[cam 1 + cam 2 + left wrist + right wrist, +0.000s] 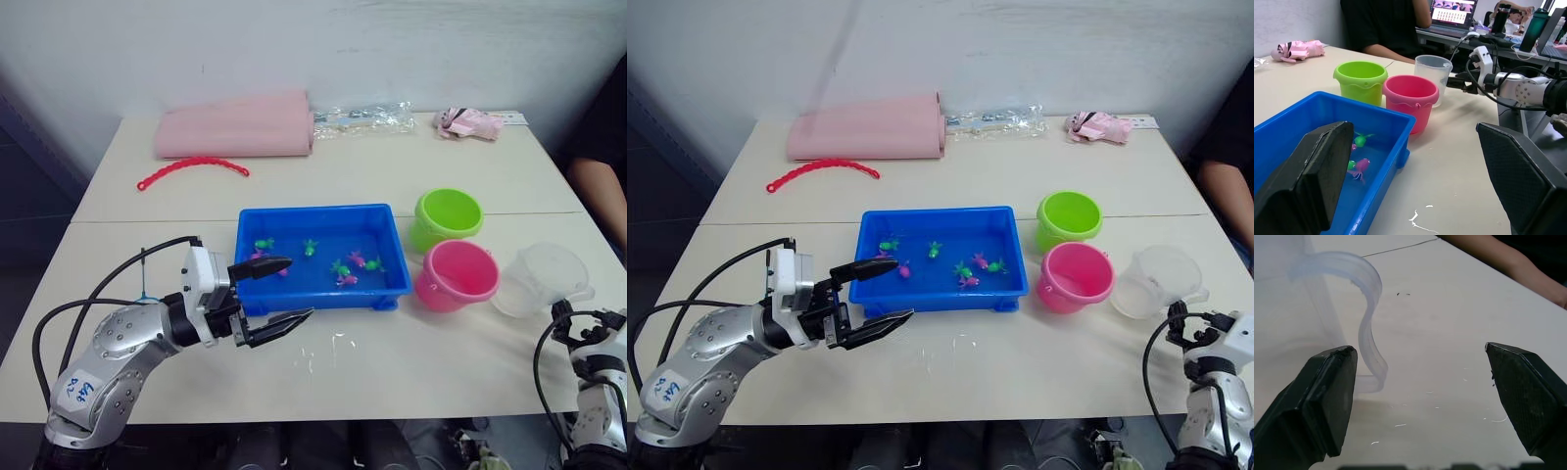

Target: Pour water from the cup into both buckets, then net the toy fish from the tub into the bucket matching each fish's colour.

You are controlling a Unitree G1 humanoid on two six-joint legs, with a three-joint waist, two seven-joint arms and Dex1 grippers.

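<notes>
The blue tub (315,223) sits mid-table with several small green and pink toy fish (340,267) in it. Right of it stand the lime green bucket (448,215) and, nearer, the pink bucket (457,274). The clear cup (541,279) stands upright beside the pink bucket. My left gripper (301,288) hangs open at the tub's front left corner, one finger over the rim, holding nothing. My right gripper (1418,350) is open just in front of the cup, with the cup's handle (1369,318) close to one finger. A thin dark stick with a blue bit (143,279) pokes up behind my left arm.
At the back lie a rolled pink mat (235,127), a red beaded strip (191,168), a crinkled clear bag (364,119) and a folded pink umbrella. A person's arm (598,186) rests at the right table edge. Small wet streaks (323,351) mark the table before the tub.
</notes>
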